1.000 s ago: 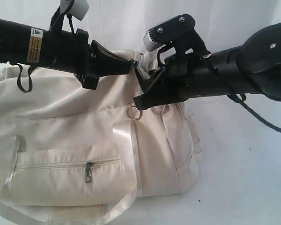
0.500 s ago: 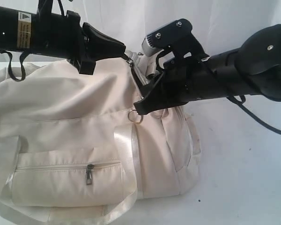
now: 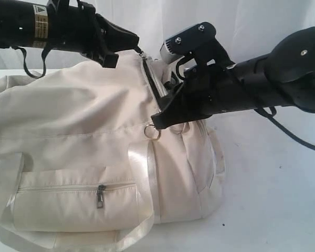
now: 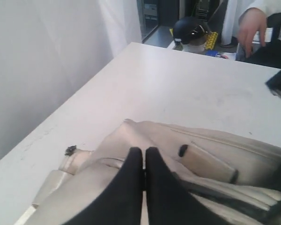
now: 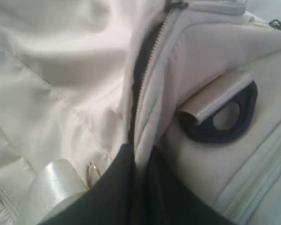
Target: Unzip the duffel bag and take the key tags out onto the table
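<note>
The cream duffel bag (image 3: 73, 131) lies on the white table (image 3: 273, 184). My left gripper (image 3: 135, 44) is shut on the top zip's metal pull (image 3: 142, 53) and holds it above the bag. Below the pull, the zip (image 3: 155, 79) gapes open on a dark slit. In the left wrist view the left gripper (image 4: 144, 154) shows its black fingers pressed together over the bag (image 4: 210, 145). My right gripper (image 3: 158, 118) is shut on the bag's fabric edge beside the zip (image 5: 139, 70); in the right wrist view cloth is pinched in the right gripper (image 5: 140, 157). The key tags are hidden.
A metal ring (image 3: 151, 132) hangs by the right gripper's tip. A front pocket with its own zip pull (image 3: 100, 195) faces the camera. A dark D-shaped loop (image 5: 220, 117) sits on the bag's end. Beyond the far table edge are a person's hand (image 4: 250, 23) and a dark helmet (image 4: 189, 30).
My left gripper has moved up and to the left with the zip pull, lifting the bag's top and lengthening the open slit. The right gripper has stayed almost still on the fabric.
</note>
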Motion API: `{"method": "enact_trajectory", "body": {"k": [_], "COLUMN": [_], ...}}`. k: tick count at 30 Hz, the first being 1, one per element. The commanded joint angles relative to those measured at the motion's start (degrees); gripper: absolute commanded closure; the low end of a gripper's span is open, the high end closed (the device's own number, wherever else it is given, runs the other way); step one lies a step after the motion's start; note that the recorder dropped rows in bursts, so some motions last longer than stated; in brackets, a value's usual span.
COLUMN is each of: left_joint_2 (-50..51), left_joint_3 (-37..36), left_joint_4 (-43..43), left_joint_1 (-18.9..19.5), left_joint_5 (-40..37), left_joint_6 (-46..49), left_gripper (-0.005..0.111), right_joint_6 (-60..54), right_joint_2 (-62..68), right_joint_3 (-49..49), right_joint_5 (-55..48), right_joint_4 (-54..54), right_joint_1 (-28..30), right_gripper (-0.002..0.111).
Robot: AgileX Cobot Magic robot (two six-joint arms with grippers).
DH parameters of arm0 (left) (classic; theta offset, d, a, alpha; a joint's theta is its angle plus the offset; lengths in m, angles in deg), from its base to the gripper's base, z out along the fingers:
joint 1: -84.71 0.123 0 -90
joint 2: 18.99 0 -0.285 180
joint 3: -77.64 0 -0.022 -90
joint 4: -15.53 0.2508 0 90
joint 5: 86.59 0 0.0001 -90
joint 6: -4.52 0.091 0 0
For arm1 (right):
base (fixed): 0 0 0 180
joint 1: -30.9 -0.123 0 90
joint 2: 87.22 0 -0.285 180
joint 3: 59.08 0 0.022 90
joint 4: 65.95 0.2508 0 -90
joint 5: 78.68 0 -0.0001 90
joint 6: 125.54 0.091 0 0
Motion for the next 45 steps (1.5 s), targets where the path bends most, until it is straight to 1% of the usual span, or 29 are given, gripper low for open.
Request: {"method": "enact_trajectory", "body": {"k": [1, 4, 8, 12, 17, 20, 22, 27, 29, 31, 33, 35, 37, 38, 40, 41, 42, 45], "left_joint_2": [3.08, 7.02, 12.34, 17.29, 21.98, 23.06, 23.19, 23.34, 23.34, 23.34, 23.34, 23.34, 23.52, 23.73, 24.08, 24.20, 24.35, 24.35], "left_joint_3": [4.49, 7.24, 11.37, 16.73, 22.62, 23.81, 23.81, 23.58, 23.58, 23.56, 23.56, 23.56, 23.46, 23.36, 22.44, 21.38, 18.68, 13.66], "left_joint_4": [-3.49, -4.39, -7.70, -8.07, -7.29, -3.02, -3.02, -3.02, -3.02, -3.02, -3.02, -3.02, -3.02, -3.02, -3.02, -3.02, -3.02, -3.02], "left_joint_1": [0.76, 0.76, 0.76, 0.76, 0.76, 0.97, 1.96, 6.69, 8.74, 10.78, 12.34, 13.04, 13.15, 13.15, 12.80, 12.69, 12.08, 11.23], "left_joint_5": [-10.10, -13.12, -16.29, -17.34, -19.38, -23.20, -23.29, -16.85, -12.71, -5.14, 4.22, 11.81, 17.20, 18.97, 19.02, 19.02, 19.02, 19.02], "left_joint_6": [0.88, 1.54, 3.50, 3.67, 0.76, -1.89, -4.21, -8.93, -9.44, -9.44, -9.53, -10.94, -12.12, -12.26, -14.75, -15.66, -15.78, -12.73], "left_gripper": [0.107, 0.107, 0.107, 0.107, 0.107, 0.107, 0.107, 0.107, 0.107, 0.107, 0.107, 0.107, 0.107, 0.107, 0.107, 0.107, 0.107, 0.106], "right_joint_6": [-0.24, -0.24, -0.24, -0.24, -0.24, -0.24, -0.24, -0.02, -0.02, -0.02, -0.02, -0.02, -0.02, -0.02, -0.02, -0.02, -0.02, -0.02], "right_joint_2": [0.47, 0.47, -0.06, -1.56, -3.83, -5.30, -5.79, -5.65, -5.67, -5.67, -5.67, -5.67, -5.67, -5.67, -5.78, -5.90, -6.35, -7.88], "right_joint_3": [-0.54, -0.54, -0.54, -0.54, -0.54, -0.54, -0.54, -0.54, -0.54, -0.54, -0.54, -0.54, -0.54, -0.54, -0.54, -0.54, -0.54, -0.54], "right_joint_5": [-5.73, -6.63, -7.25, -7.25, -6.36, -3.41, -1.45, -0.49, -0.59, -0.60, -0.60, -0.60, -0.60, -0.60, -0.60, -0.48, 0.30, 3.59], "right_joint_4": [-1.43, -1.43, -1.43, -1.43, -1.43, -1.43, -1.43, -1.43, -1.43, -1.43, -1.43, -1.43, -1.43, -1.43, -1.43, -1.43, -1.43, -1.43], "right_joint_1": [0.19, 0.19, 0.19, 0.19, 0.19, 0.19, 0.19, 0.19, 0.19, 0.19, 0.19, 0.19, 0.19, 0.19, 0.19, 0.19, 0.19, 0.19], "right_gripper": [0.102, 0.102, 0.102, 0.102, 0.102, 0.102, 0.102, 0.102, 0.102, 0.101, 0.101, 0.101, 0.101, 0.101, 0.100, 0.098, 0.089, 0.065]}}
